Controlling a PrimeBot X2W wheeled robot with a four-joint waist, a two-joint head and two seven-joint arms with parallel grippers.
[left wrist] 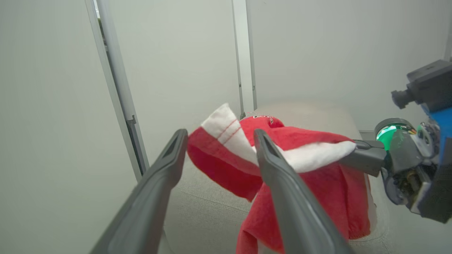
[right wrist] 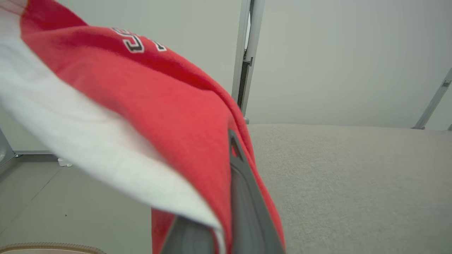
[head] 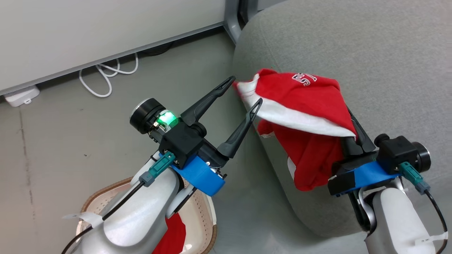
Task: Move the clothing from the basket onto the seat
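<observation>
My right gripper (head: 358, 139) is clamped shut on the lettered red garment (head: 303, 102), which drapes over it at the grey seat (head: 370, 46)'s rounded edge, while my left gripper (head: 245, 91) stands wide apart just beside its white trim, and the other red garment (head: 174, 234) lies in the basket (head: 100, 199).

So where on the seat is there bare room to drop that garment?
The seat is bare beyond and to the right of the garment. It is crowded at the left rim: the garment hangs from the shut right hand, with the open left hand right beside it.
</observation>
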